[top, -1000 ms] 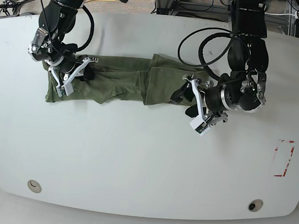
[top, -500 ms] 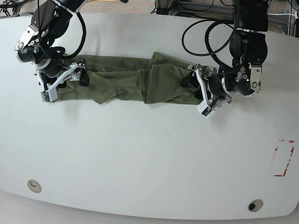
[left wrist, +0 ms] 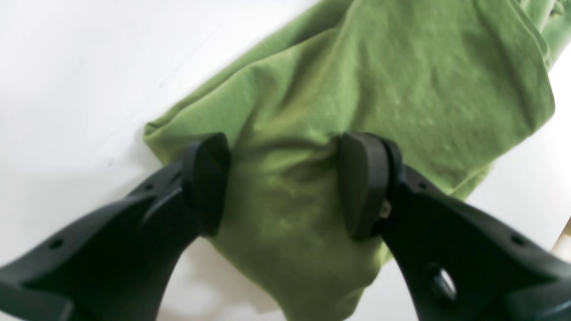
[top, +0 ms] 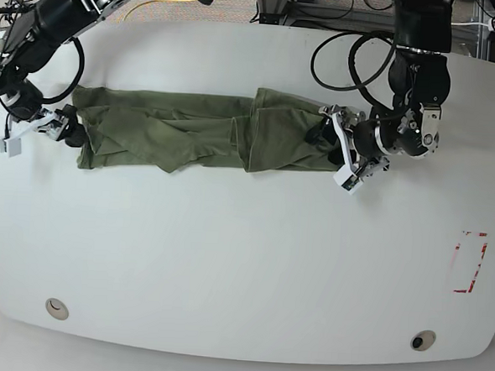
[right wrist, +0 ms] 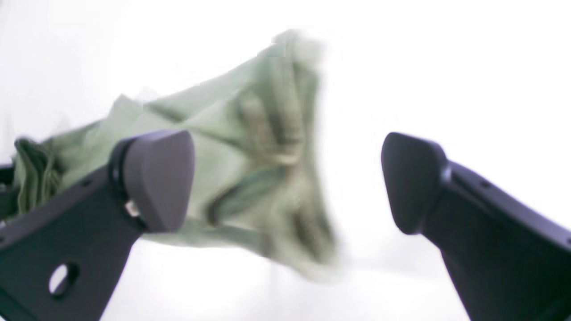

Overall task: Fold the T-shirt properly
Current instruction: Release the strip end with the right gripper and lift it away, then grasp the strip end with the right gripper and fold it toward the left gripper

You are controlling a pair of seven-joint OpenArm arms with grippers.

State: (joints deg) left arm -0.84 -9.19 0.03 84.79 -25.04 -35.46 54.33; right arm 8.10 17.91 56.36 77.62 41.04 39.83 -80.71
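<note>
You had the wrinkly olive-green cotton T-shirt (top: pixel 200 132) lying as a long band across the upper white surface (top: pixel 243 261), left tool (left wrist: pixel 285 185) straddling its right end, seemingly unclenched, right tool (right wrist: pixel 285 183) released, clear of its left end.

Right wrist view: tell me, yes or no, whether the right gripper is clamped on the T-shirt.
No. The right gripper stands wide open, and the T-shirt lies beyond its fingertips, gripped by neither.

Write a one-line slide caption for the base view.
Olive T-shirt, folded into a long band across the white table, with the left gripper at one end and the open right gripper at the other.
</note>
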